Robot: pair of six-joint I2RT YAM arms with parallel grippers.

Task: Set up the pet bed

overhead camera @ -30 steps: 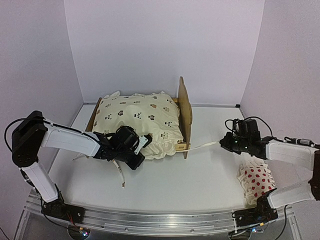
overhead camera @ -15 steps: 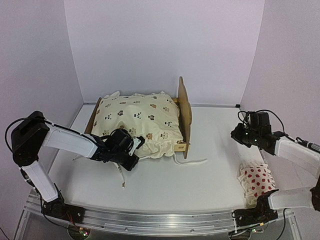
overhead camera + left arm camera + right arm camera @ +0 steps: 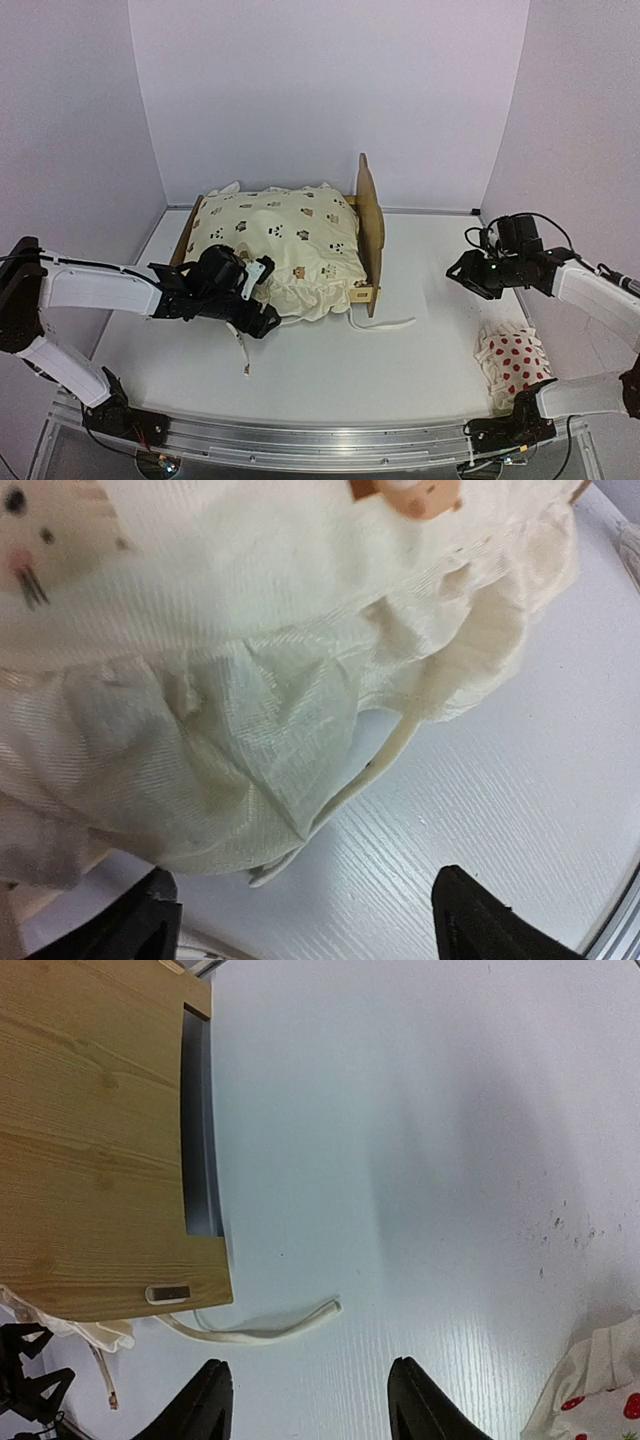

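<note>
Red-spotted white cloth, the small pillow, lies nearest, at the table's right front corner. Farther in, the left gripper stands wide and empty at the cushion's front ruffle, and the right gripper hangs part-spread, holding nothing, above bare table beside a loose tie. Beyond, the pet bed sits mid-table toward the back wall, with the cushion on it.

left hand jaws spread wide; right hand jaws parted
</note>
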